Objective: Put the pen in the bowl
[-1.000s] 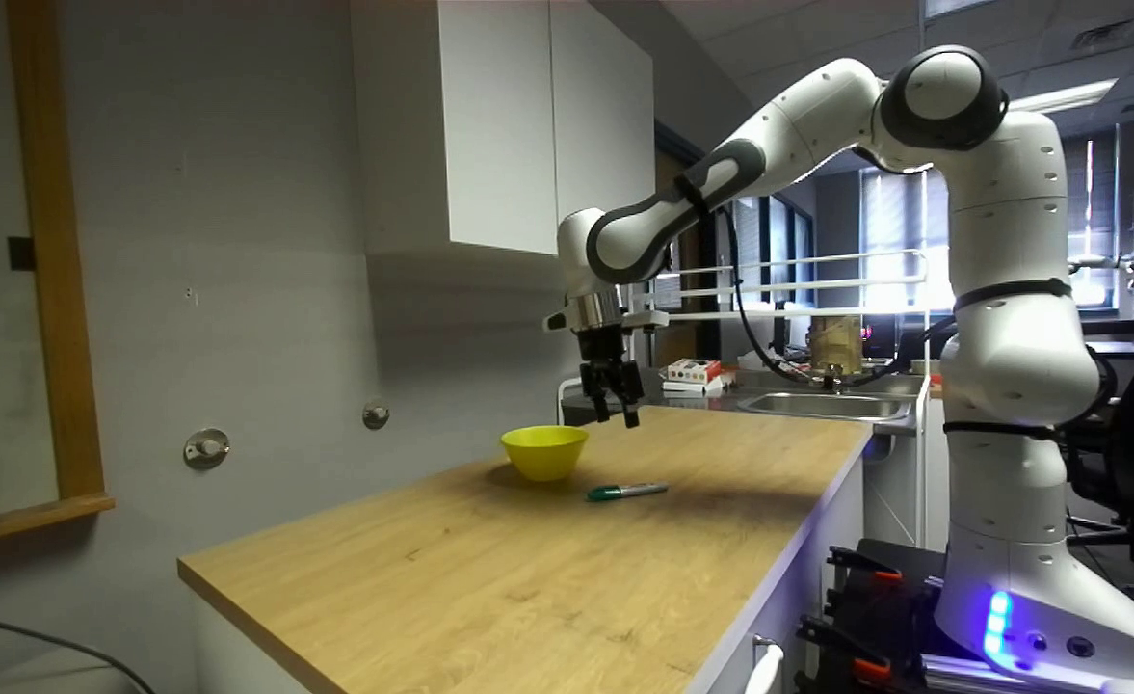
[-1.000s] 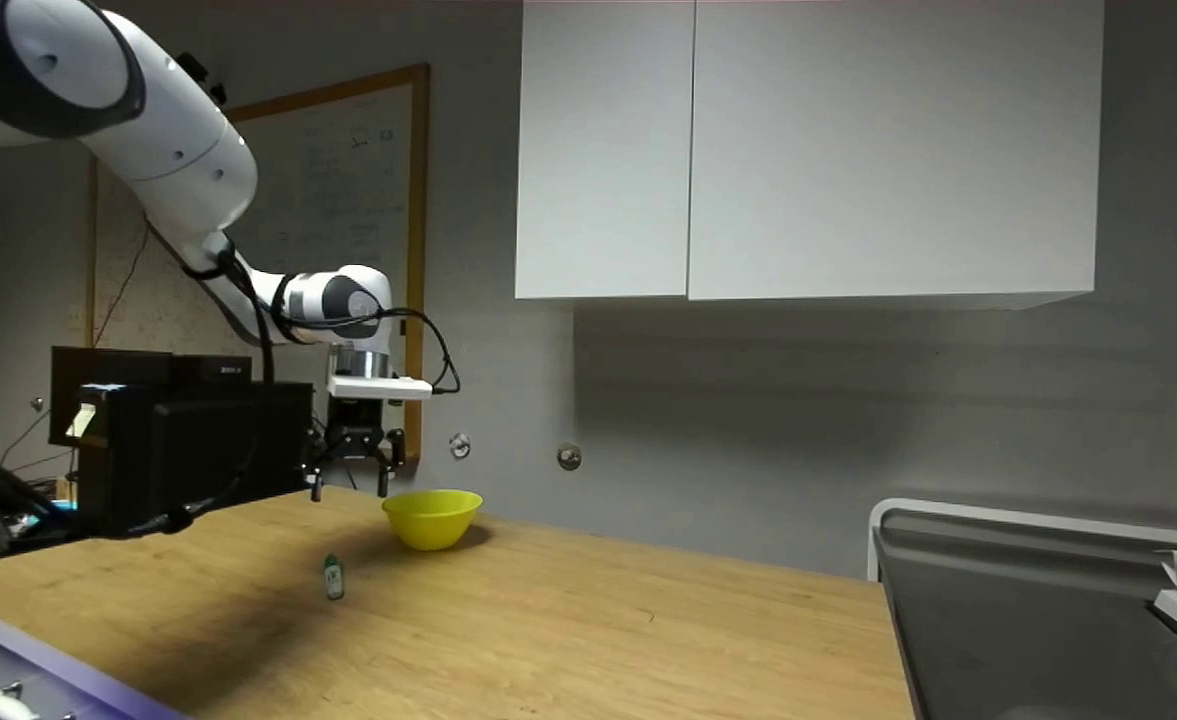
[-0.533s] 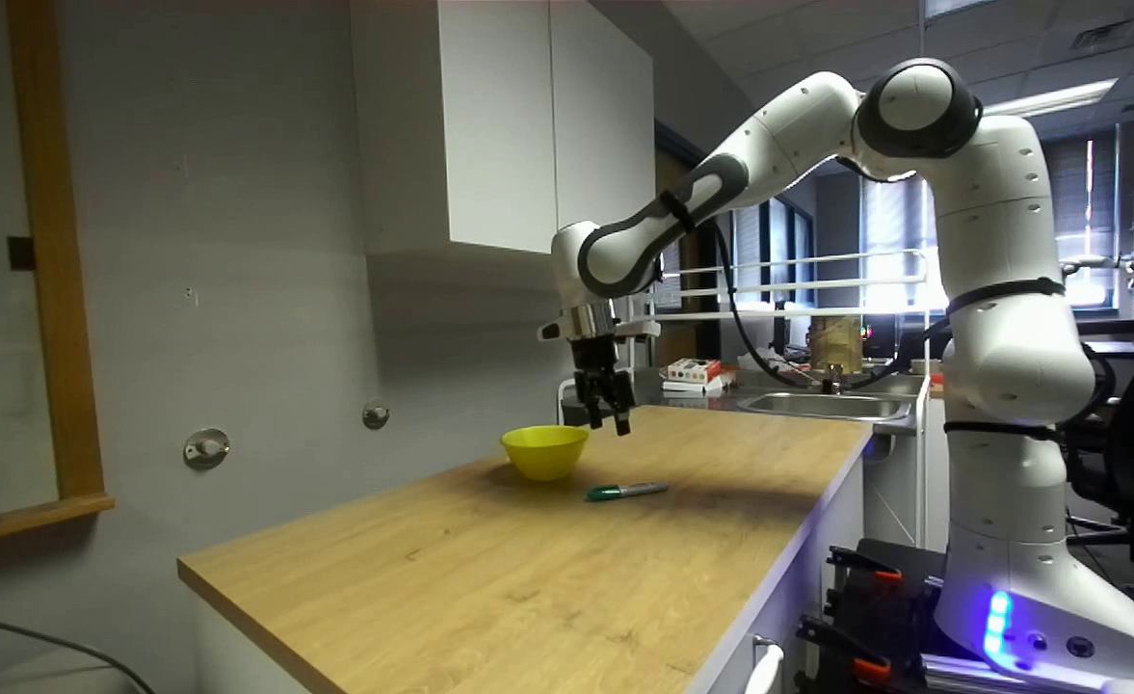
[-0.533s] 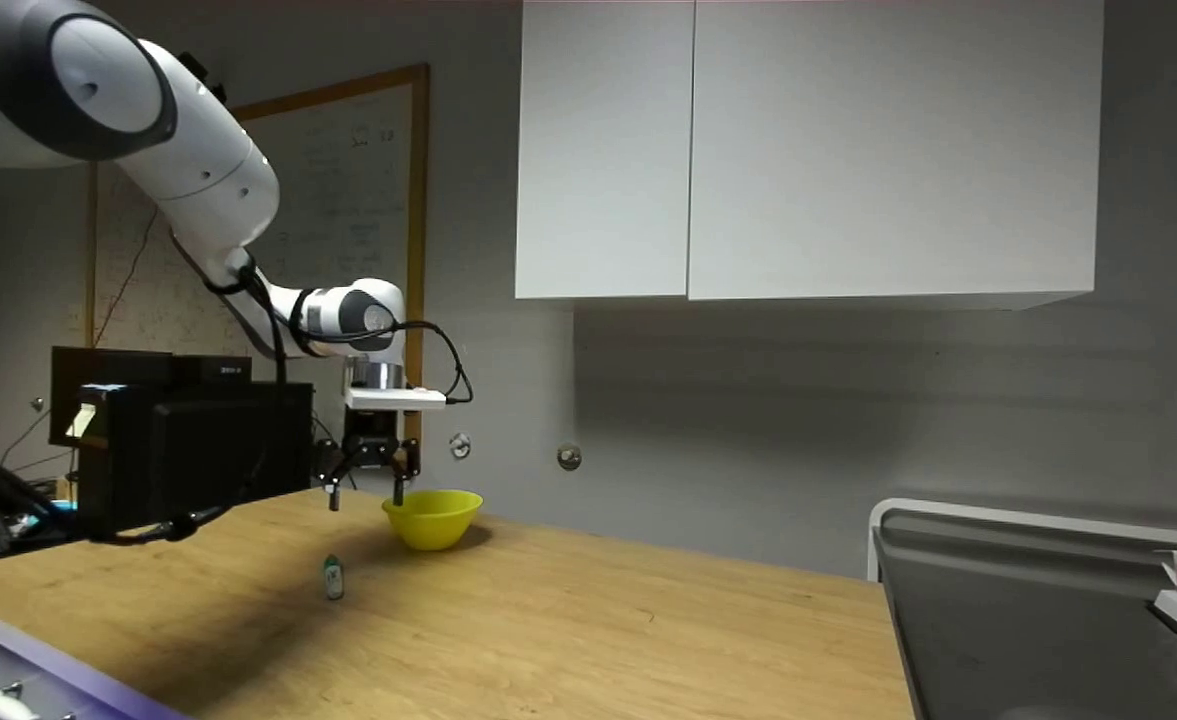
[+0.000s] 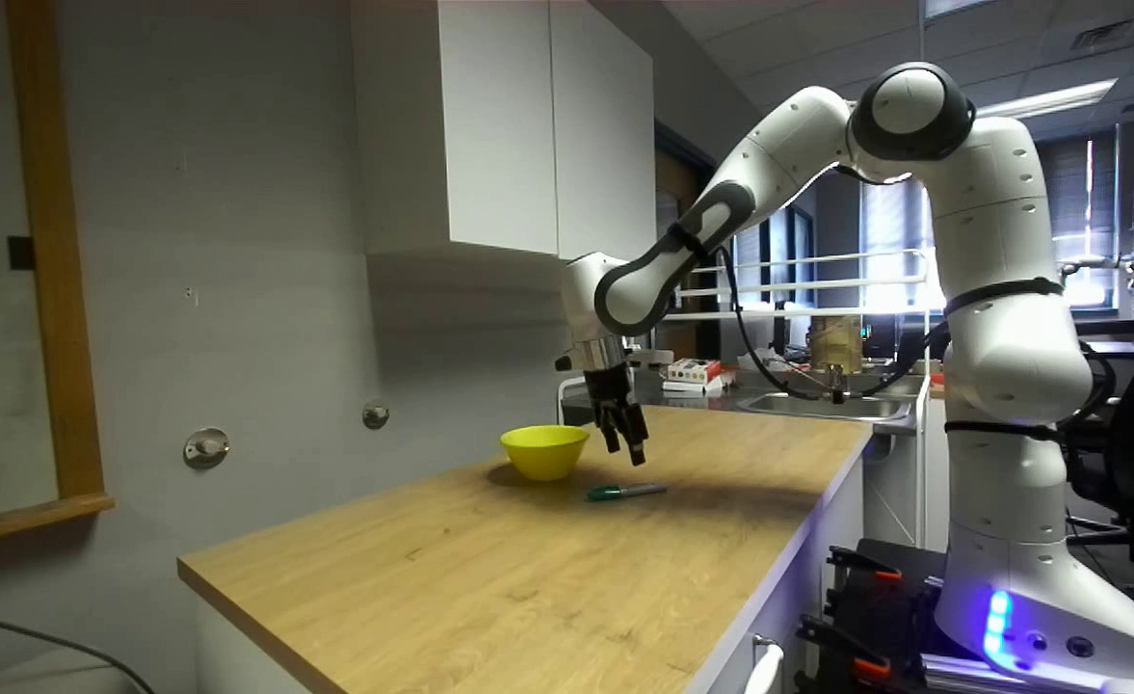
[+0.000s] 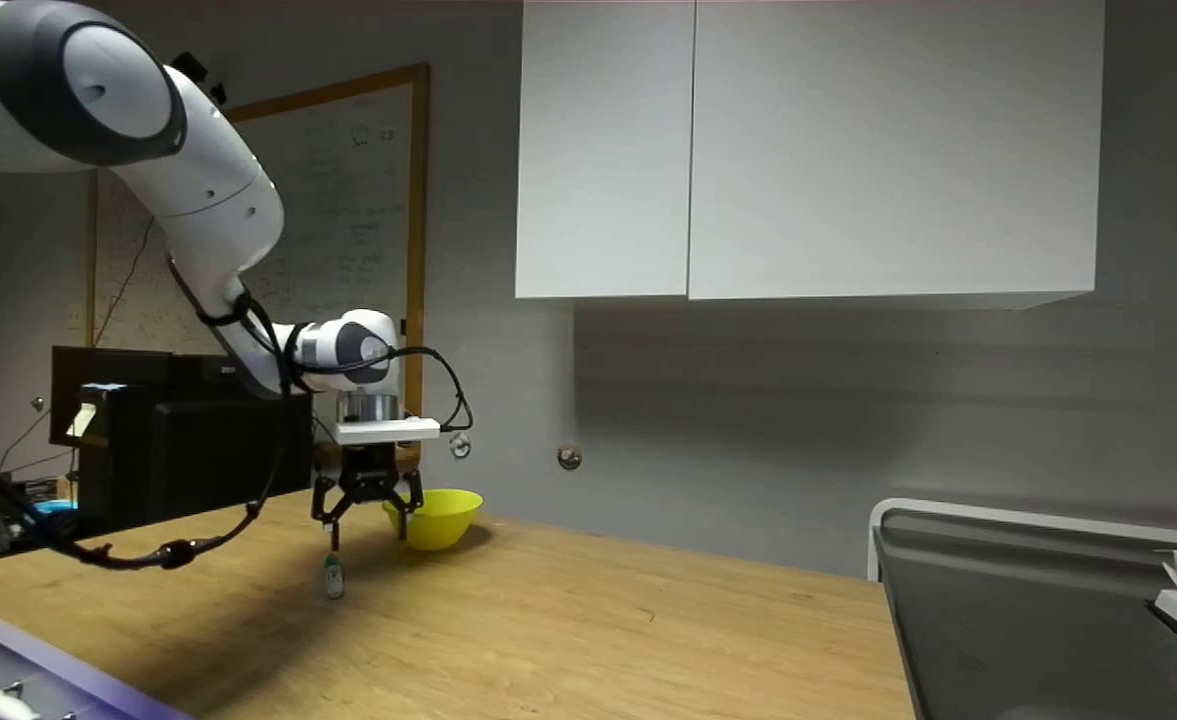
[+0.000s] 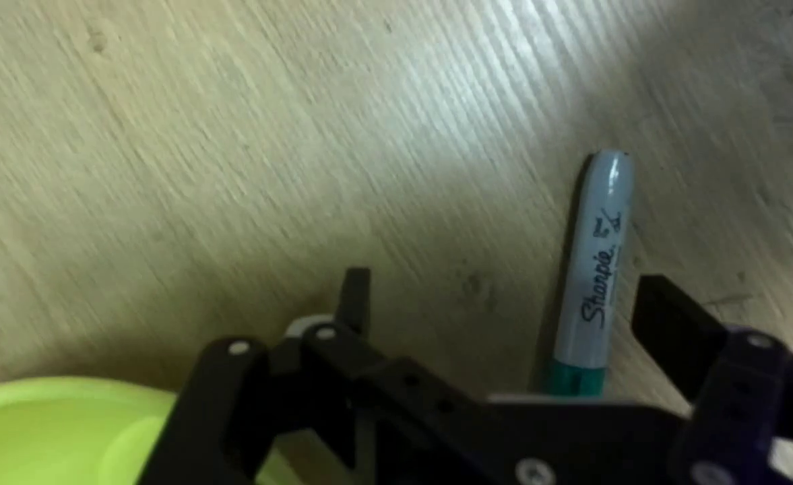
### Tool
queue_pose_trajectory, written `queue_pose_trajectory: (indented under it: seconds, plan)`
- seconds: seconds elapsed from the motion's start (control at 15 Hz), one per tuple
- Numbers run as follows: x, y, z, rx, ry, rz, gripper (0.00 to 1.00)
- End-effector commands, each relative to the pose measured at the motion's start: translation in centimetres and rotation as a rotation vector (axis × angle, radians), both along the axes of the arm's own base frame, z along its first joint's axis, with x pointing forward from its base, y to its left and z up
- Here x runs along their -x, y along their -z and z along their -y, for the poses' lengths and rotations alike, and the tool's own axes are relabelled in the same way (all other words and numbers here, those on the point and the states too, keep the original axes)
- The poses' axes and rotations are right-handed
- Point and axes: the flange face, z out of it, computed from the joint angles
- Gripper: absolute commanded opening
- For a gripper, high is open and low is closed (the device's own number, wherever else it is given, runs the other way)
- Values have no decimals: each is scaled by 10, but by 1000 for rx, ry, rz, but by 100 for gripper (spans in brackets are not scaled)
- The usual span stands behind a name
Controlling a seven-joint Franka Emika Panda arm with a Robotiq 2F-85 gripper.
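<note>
The pen [image 5: 626, 492] lies flat on the wooden tabletop. It is grey with a green cap and "Sharpie" lettering, which shows in the wrist view [image 7: 595, 269]. The yellow bowl [image 5: 544, 453] stands upright beside it, nearer the wall. My gripper [image 5: 625, 453] is open and empty, tilted slightly, a little above the pen. In an exterior view the gripper [image 6: 369, 538] partly covers the bowl [image 6: 448, 520], and one finger stands over the pen [image 6: 334, 578]. In the wrist view the pen lies between the open fingers, nearer the right one. The gripper body hides its cap end.
A white wall cabinet [image 5: 499, 125] hangs over the tabletop [image 5: 480, 578]. A sink [image 5: 822, 406] and a small box [image 5: 694, 371] are behind the table's far end. Black monitors [image 6: 233, 450] stand past the table in an exterior view.
My gripper has come down toward the tabletop and the pen, and its wrist has tilted a little. It stays open. The pen and the bowl have not moved.
</note>
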Motion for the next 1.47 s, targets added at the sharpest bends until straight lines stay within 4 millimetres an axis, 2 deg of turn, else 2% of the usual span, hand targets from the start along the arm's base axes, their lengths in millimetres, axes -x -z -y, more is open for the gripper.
queue_pose_trajectory:
  seconds: [0.0,0.33,0.87,1.2,1.27,1.33,1.4]
  plan:
    - [23,10,-12,48,22,6,100]
    - [33,18,-25,51,54,0,100]
    - [30,35,-30,39,46,1,100]
    - [28,38,-31,37,44,0,99]
    - [28,38,-31,37,42,0,82]
    - [28,38,-31,38,40,4,74]
    - [28,38,-31,39,38,6,72]
